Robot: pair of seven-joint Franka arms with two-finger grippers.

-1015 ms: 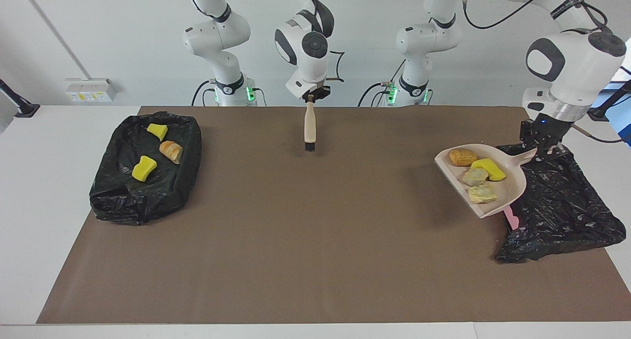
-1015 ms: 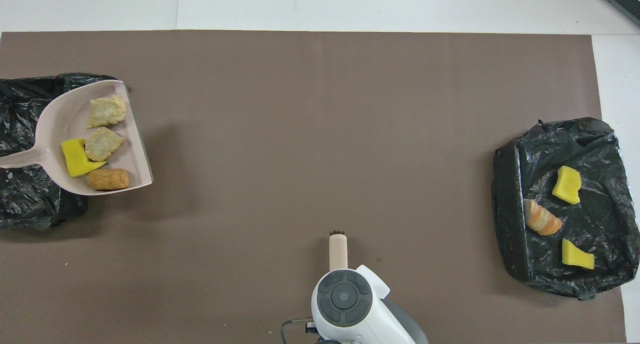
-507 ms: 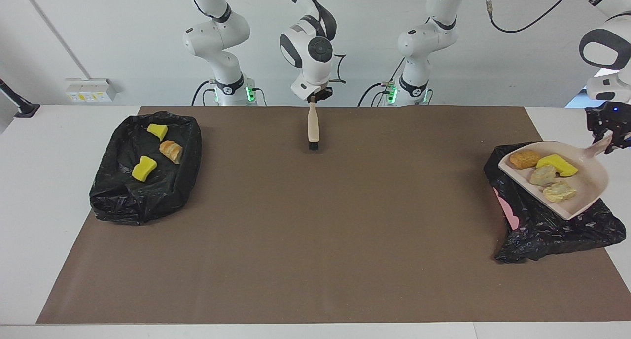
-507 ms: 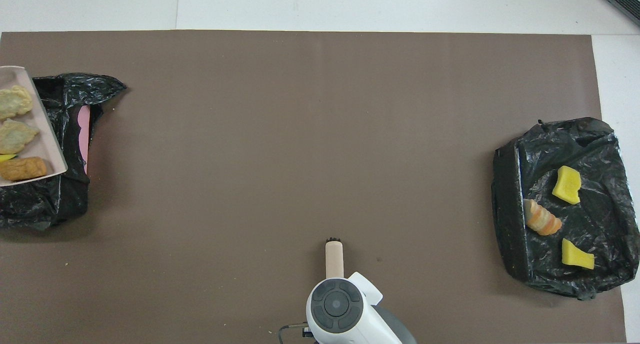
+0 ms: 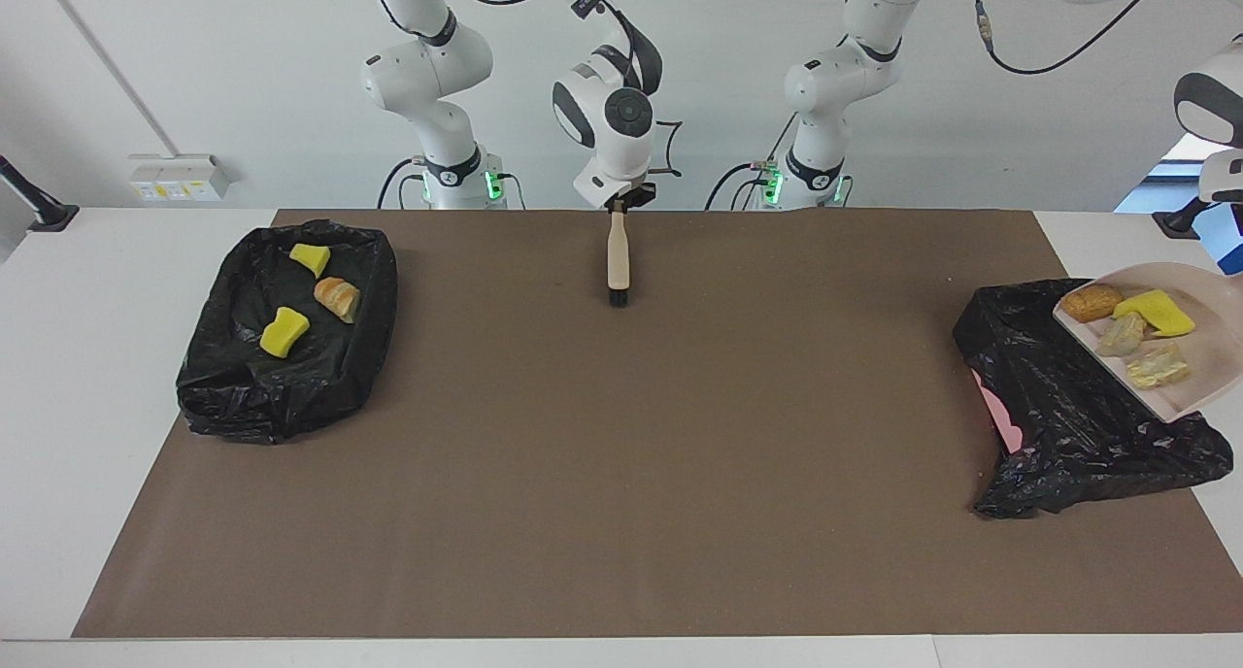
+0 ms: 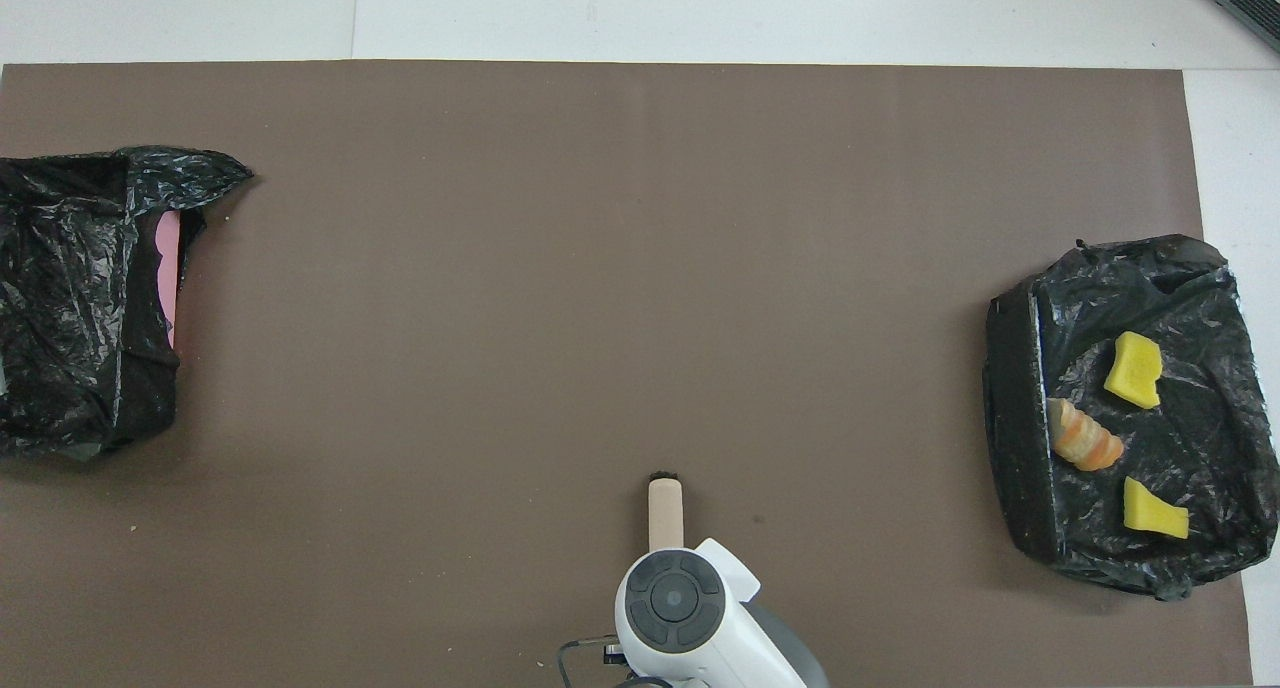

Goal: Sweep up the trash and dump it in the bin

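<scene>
Trash (image 5: 1126,320) sits four chunks deep in the pale dustpan (image 5: 1209,367), raised over the black-bagged bin (image 5: 1078,406) at the left arm's end of the table; the left gripper is past the frame edge, shut. Three more chunks (image 5: 309,299) lie in the black-lined tray (image 5: 233,396) at the right arm's end. Right gripper (image 5: 618,199) hangs over the brown mat (image 5: 621,454) close to the robots, fingers clamped on the handle of a small brush (image 5: 618,260), bristles pointing down
</scene>
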